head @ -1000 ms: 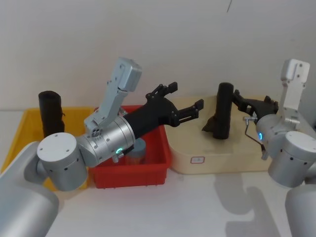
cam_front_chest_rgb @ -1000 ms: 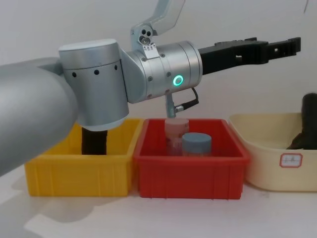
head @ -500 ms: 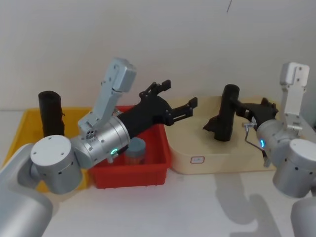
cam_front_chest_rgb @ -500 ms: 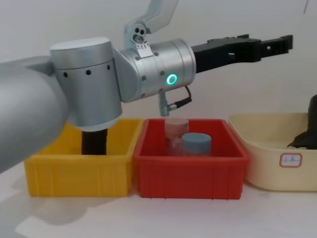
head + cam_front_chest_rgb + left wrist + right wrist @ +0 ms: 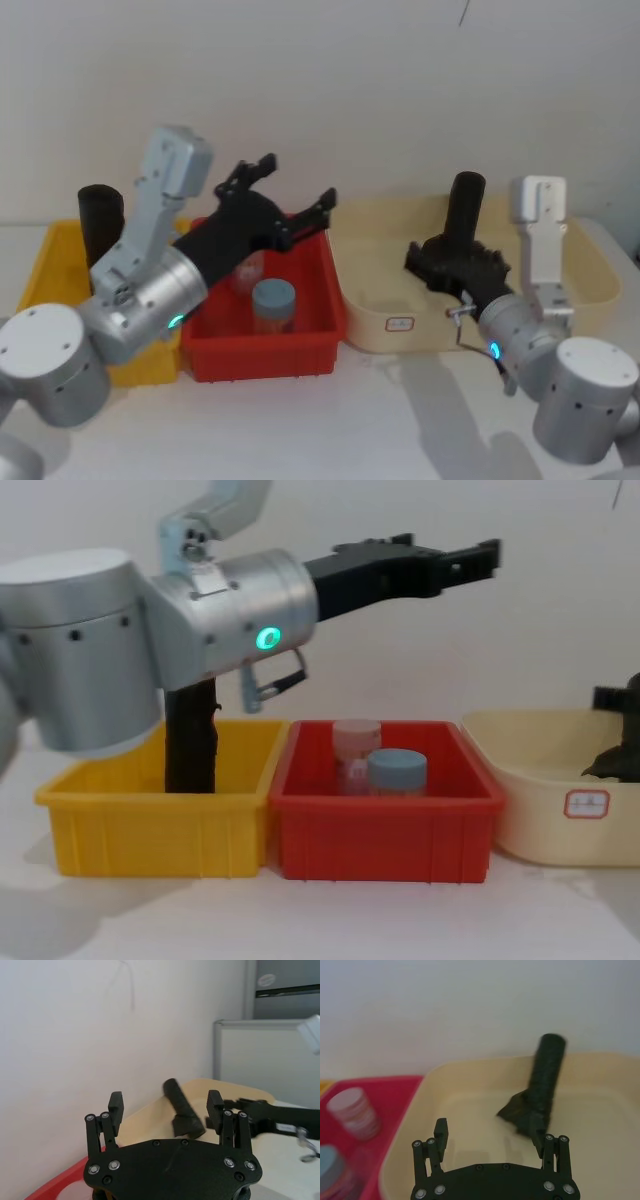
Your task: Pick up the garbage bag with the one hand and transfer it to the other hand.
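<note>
Since the right gripper has sunk low before the garbage bag, fingers apart, and the left gripper has drawn back, likewise spread, above the red bin, the bag stands ungrasped in the cream tub, so the handover looks already done.

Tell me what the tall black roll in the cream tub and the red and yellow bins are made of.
The garbage bag looks like thin plastic film, rolled: matte black, seemingly wrinkled, flared at its foot. The red bin and yellow bin look like rigid moulded plastic: smooth, even colour, straight thick rims.
</note>
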You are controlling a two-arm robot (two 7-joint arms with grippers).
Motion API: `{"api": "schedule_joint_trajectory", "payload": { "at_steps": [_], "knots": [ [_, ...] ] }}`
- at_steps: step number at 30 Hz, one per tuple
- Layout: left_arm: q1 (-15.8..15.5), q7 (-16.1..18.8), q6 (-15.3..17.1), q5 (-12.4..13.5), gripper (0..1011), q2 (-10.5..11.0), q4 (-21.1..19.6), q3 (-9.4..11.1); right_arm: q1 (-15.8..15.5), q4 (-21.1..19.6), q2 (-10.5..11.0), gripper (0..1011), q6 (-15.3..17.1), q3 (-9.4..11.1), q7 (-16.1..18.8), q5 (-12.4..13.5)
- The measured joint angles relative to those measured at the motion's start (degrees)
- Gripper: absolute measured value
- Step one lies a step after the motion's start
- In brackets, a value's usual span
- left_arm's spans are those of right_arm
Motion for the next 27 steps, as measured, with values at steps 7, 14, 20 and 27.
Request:
{"api": "schedule_joint_trajectory", "payload": {
  "at_steps": [7,14,20,27],
  "knots": [
    [5.34,4.41,1.87,0.99,1001,3.88,-6.95,-3.32,-3.20,-2.64,0.10,1000,-1.21,-3.05,1.59,-1.47],
    [10.53,7.71,4.69,0.67,1002,6.94,-12.40,-6.84,-5.51,-4.52,0.47,1000,-4.35,-6.35,3.25,-3.36],
    [14.53,9.85,6.66,-0.09,1001,8.78,-16.09,-9.59,-6.71,-5.66,0.63,999,-6.42,-9.09,4.45,-4.47],
    [17.19,11.26,7.95,-0.59,1002,9.99,-18.50,-11.35,-6.83,-6.08,0.66,1000,-7.88,-11.22,5.87,-4.81]
  ]
}}
